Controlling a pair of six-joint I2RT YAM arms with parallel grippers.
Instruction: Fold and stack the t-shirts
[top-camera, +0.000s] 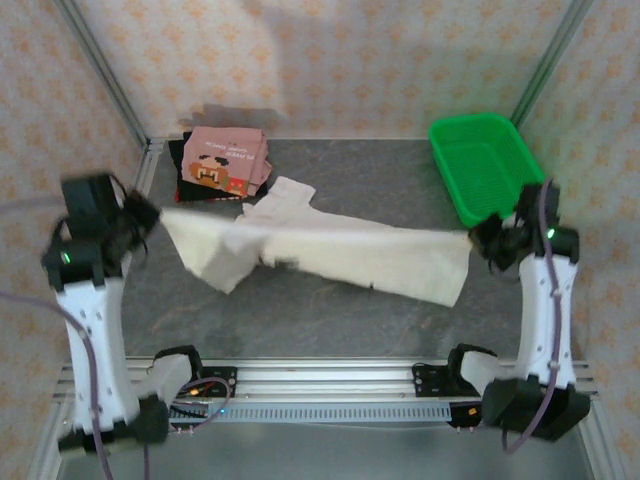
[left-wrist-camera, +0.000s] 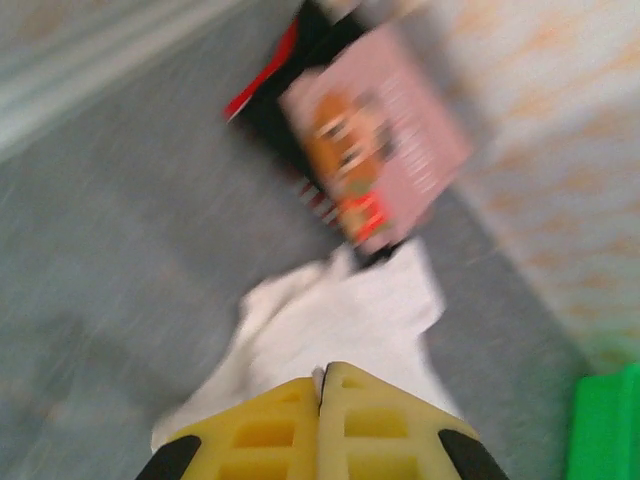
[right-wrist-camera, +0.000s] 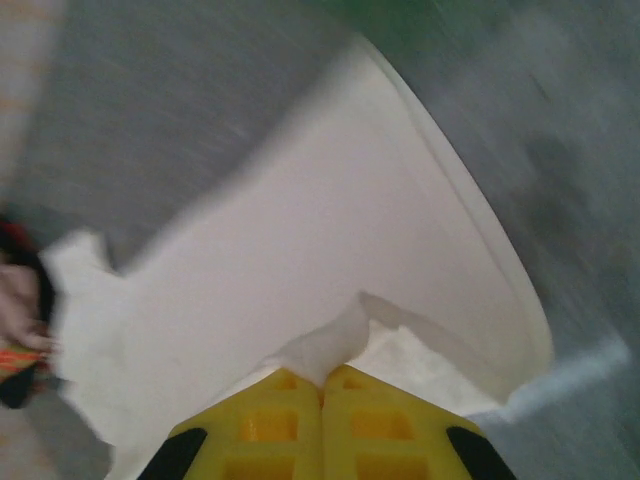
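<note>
Far left: one end of the off-white t-shirt (top-camera: 340, 250) clamped in the left gripper (top-camera: 152, 214), yellow pads (left-wrist-camera: 270, 430) pressed together in the left wrist view with cloth bunched just ahead of them. Behind that, toward the back-left corner of the table (top-camera: 330, 310): a folded pink t-shirt (top-camera: 225, 160), pixel face up, lying on top of black t-shirts (top-camera: 188, 185) (the start of a stack, by the look of it).

Across the middle: stretched between both arms, raised at the two ends, lower edge hanging down toward the tabletop; touching it or not, cannot tell. One sleeve flopped back toward the pink one. Long axis roughly left to right, dipping a little toward the right end. Which end is collar and which is hem, hard to say.

Judged soft, light and limp: no holding of shape, quick to crumple, nothing to break, some risk of sliding out of a thin pinch. Best taken at corners or along a hem or seam, with a doubled fold between the pads rather than a single layer.

Right: pinched likewise by the right gripper (top-camera: 480, 238), jaws together on a puckered edge of cloth in the right wrist view, just in front of the green plastic basket (top-camera: 470, 120).
</note>
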